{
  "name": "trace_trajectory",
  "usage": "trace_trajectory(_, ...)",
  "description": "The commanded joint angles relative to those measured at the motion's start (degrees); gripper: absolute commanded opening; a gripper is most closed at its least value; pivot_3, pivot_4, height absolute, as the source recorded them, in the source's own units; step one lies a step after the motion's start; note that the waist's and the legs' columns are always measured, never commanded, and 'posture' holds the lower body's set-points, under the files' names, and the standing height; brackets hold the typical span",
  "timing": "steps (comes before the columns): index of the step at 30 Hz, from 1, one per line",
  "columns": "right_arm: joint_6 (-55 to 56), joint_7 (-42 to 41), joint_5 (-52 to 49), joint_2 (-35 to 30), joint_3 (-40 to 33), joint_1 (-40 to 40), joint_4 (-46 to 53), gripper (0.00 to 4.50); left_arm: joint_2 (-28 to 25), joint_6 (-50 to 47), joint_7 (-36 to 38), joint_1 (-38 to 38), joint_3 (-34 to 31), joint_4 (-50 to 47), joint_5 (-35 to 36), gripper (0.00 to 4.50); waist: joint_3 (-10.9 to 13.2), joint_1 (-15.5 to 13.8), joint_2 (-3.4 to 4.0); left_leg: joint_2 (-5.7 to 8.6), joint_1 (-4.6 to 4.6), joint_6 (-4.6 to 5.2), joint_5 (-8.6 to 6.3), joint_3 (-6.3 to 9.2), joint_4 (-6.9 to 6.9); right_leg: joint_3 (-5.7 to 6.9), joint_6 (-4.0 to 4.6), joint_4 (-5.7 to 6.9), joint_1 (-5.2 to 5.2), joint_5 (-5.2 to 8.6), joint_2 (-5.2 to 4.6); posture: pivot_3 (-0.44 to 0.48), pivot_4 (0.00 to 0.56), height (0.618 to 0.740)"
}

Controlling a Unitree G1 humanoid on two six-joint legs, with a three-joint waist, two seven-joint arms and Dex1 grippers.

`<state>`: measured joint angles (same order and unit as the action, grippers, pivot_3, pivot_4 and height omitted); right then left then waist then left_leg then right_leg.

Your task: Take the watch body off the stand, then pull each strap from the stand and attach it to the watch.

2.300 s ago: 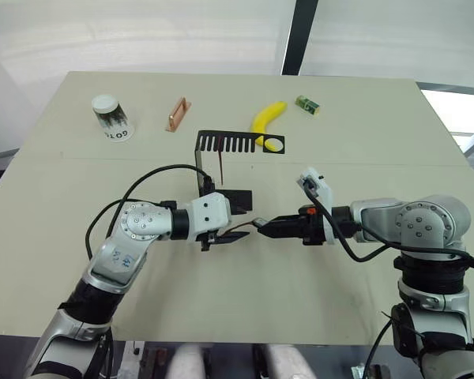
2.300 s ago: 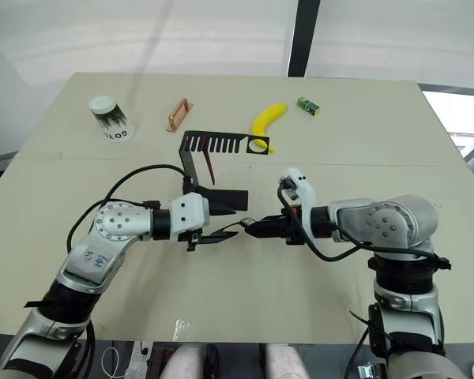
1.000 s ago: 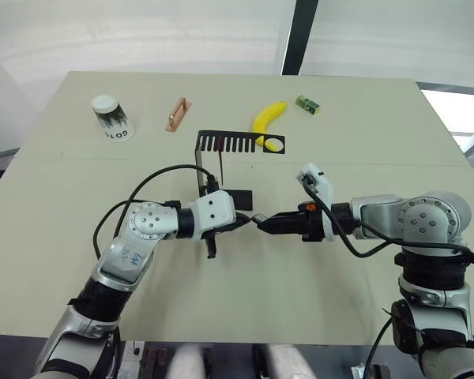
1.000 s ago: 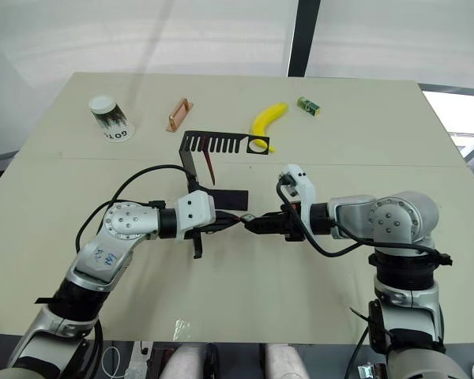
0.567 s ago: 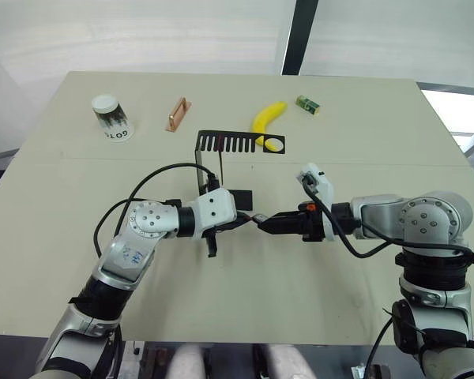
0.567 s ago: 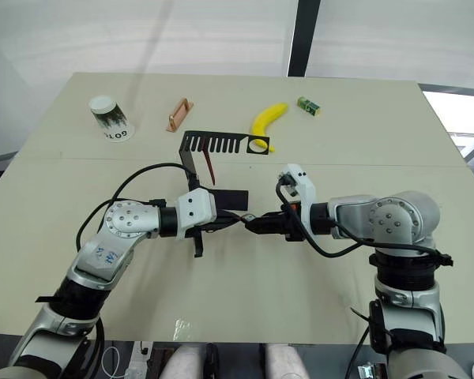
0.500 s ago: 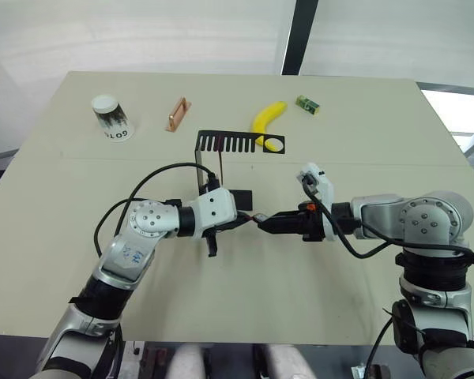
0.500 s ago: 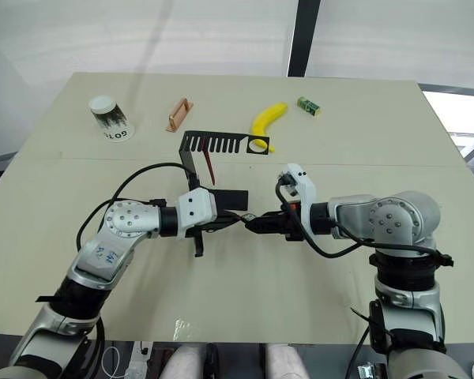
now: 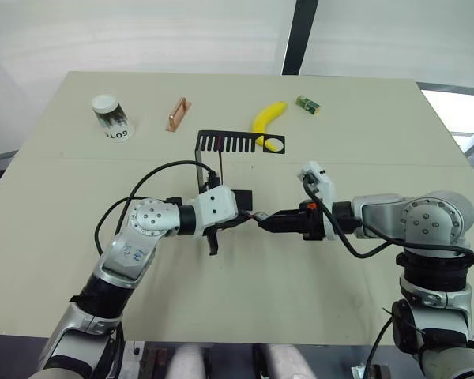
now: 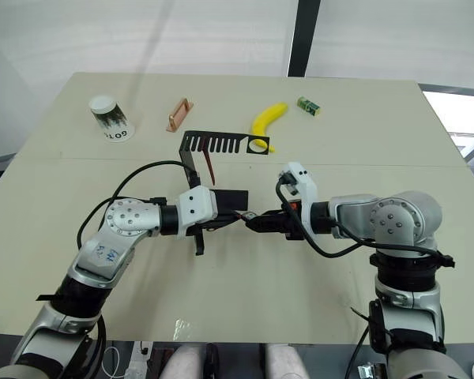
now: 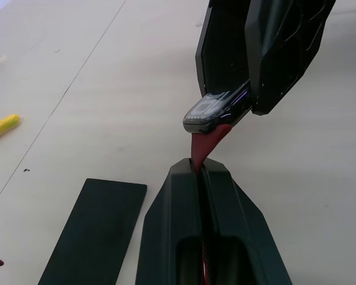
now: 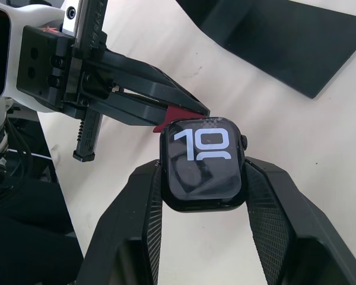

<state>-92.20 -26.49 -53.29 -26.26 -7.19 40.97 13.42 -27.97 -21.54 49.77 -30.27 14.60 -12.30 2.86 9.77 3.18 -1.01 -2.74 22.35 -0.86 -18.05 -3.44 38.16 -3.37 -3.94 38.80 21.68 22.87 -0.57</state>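
Above the table (image 9: 316, 276), right end effector (image 12: 203, 178) clamping watch body (image 12: 204, 163), left end effector (image 11: 200, 172) pinching strap (image 11: 204, 141) against it

The table (image 9: 79, 260) is pale beige. On its far part lie a paper cup (image 9: 110, 117), a copper bar (image 9: 177, 114), a banana (image 9: 266, 118) and a green block (image 9: 306, 104). The stand (image 9: 221, 170) rests on it near the middle.

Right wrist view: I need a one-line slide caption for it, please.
Right gripper holds the watch body while the left gripper presses a maroon strap to its edge.
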Motion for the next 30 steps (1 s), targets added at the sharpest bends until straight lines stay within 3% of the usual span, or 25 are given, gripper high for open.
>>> trace_trajectory(1,-0.3,-0.2,-2.8,1.3,1.2,0.8,2.6,1.52,1.8,1.3,-0.3,-2.1,0.7,-1.9,0.9,0.03,0.0,0.0,0.0,0.0,0.0,0.0,0.0,0.0,0.0,0.0,0.0,0.0,0.0,0.0,0.0,0.0,0.15,0.74)
trace_trajectory(30,-0.3,2.6,-1.8,2.7,2.3,0.9,4.9,1.52,2.6,1.2,-0.7,-1.6,1.4,-3.4,1.0,0.03,0.0,0.0,0.0,0.0,0.0,0.0,0.0,0.0,0.0,0.0,0.0,0.0,0.0,0.0,0.0,0.0,0.15,0.74)
